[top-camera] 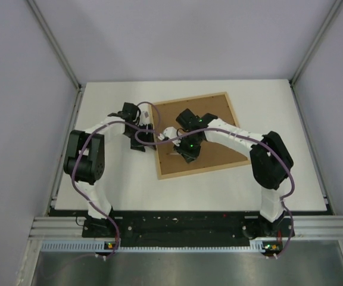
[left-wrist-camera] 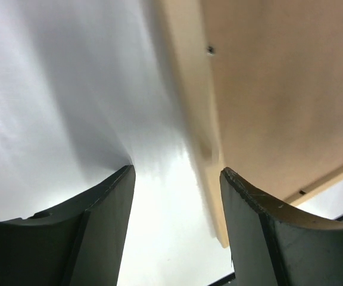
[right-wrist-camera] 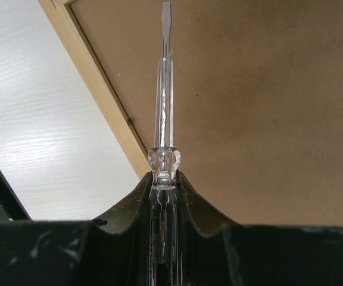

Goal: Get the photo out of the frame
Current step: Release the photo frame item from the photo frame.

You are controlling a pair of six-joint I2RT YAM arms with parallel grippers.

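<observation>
Brown fibreboard faces up on the one frame (top-camera: 225,111), lying flat on the white table (top-camera: 207,187). The right gripper (right-wrist-camera: 164,176) pinches one clear-handled screwdriver (right-wrist-camera: 165,89), tip over the backing. The left gripper's (left-wrist-camera: 177,173) fingers are spread beside the frame's left rail.

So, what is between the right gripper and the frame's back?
A clear-handled flat screwdriver, held in the right gripper, its blade reaching over the back of the frame. The right wrist view shows it.

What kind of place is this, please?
Probably a robot test cell in a laboratory, not a home: a white table closed in by plain grey walls, two robot arms bolted to an aluminium rail at its near edge.
</observation>
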